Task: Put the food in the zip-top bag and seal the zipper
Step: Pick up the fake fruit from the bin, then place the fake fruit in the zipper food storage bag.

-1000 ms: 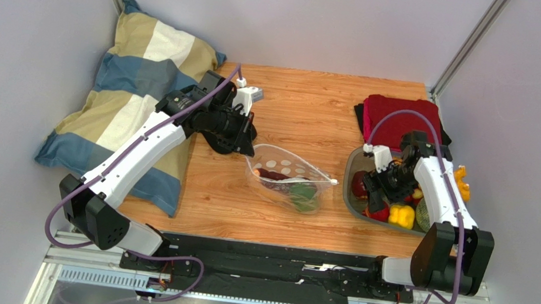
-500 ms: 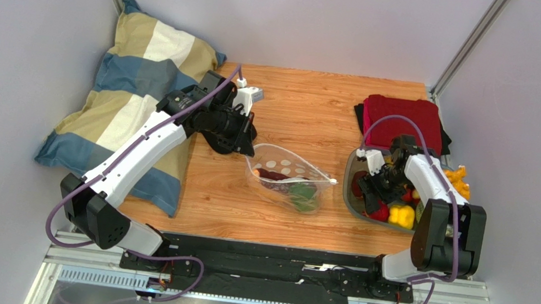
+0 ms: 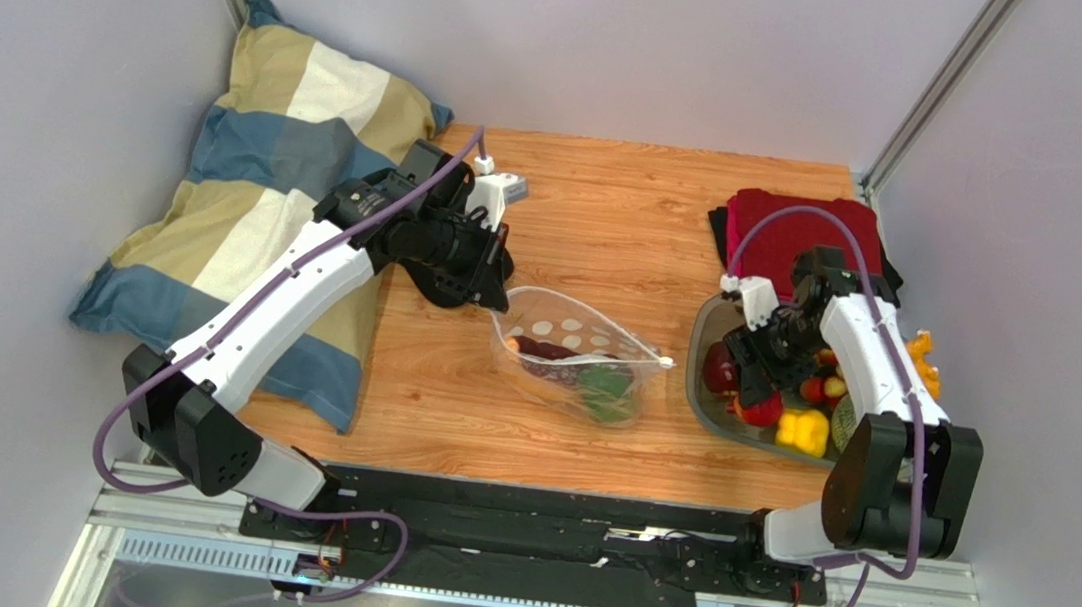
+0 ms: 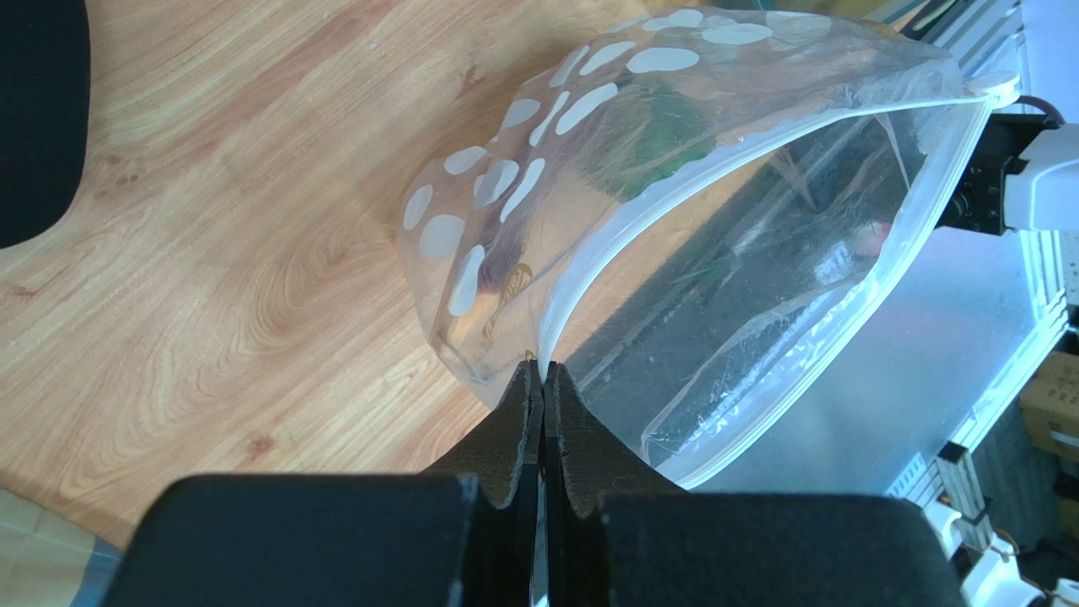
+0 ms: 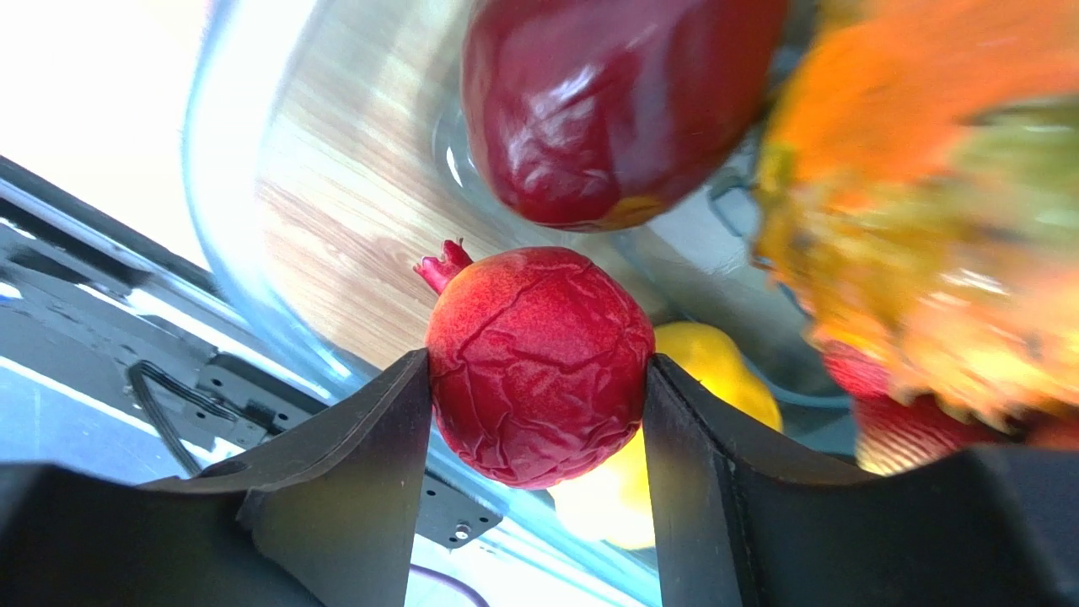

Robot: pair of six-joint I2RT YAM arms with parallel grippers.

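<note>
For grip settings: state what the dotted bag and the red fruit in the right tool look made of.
The dotted bag: thin clear plastic film, glossy; the table shows through it. The red fruit: likely moulded plastic or rubber, wrinkled skin, slight sheen.

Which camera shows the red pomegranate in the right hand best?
The right wrist view: the red pomegranate fills the centre, its crinkled skin and crown clear, with the right hand pressed against both sides. The top view shows only a small red patch in the tray. The left wrist view misses it.
</note>
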